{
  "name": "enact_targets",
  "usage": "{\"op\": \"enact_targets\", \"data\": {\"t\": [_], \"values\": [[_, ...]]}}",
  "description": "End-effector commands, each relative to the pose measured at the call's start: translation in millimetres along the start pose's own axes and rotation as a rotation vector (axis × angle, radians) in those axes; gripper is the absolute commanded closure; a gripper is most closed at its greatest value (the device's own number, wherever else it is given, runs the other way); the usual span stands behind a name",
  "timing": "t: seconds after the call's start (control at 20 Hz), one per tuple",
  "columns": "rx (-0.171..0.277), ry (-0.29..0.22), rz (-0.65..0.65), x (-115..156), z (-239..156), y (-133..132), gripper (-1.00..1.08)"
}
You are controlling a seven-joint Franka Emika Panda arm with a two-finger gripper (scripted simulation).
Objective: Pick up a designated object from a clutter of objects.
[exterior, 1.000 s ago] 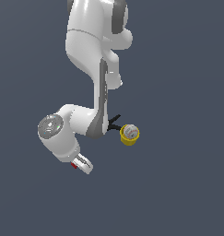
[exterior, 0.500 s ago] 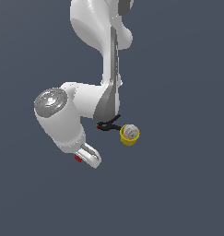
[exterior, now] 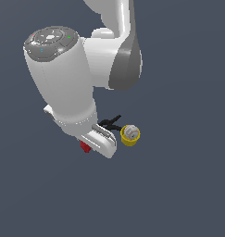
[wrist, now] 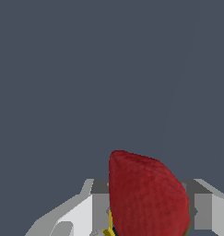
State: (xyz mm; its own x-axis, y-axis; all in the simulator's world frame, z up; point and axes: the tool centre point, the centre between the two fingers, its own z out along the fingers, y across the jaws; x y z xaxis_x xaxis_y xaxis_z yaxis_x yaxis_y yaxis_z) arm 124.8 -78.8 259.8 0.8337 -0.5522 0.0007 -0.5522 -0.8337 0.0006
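The designated object, a small red strawberry (wrist: 148,196), fills the space between my two grey fingers (wrist: 100,205) in the wrist view, and my gripper (wrist: 149,209) is shut on it. In the exterior view only a red sliver of the strawberry (exterior: 85,147) peeks out beneath the white hand, whose gripper (exterior: 91,145) hangs high above the floor. The rest of the clutter stays on the floor: a black clamp (exterior: 111,122) and, beside it, a yellow cup (exterior: 130,136) holding a whitish ball (exterior: 131,132).
The arm's big white wrist link (exterior: 63,78) and grey elbow (exterior: 125,65) fill the upper middle of the exterior view and hide part of the clamp. The floor (exterior: 188,185) is plain dark grey.
The arm has risen toward the exterior camera and looks much bigger. The strawberry has gone up with the gripper. The clamp and the yellow cup have stayed in place.
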Motion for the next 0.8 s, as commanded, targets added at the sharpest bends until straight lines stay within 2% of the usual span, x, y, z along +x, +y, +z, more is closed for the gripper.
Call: {"op": "enact_targets", "data": {"t": [0.0, 0.4, 0.75], "values": [[-0.001, 0.0, 0.0, -5, -28, -10, 1.08], [0.0, 0.0, 0.0, -18, -103, -40, 1.08], [0.0, 0.0, -0.001, -22, -138, -55, 1.08]]}}
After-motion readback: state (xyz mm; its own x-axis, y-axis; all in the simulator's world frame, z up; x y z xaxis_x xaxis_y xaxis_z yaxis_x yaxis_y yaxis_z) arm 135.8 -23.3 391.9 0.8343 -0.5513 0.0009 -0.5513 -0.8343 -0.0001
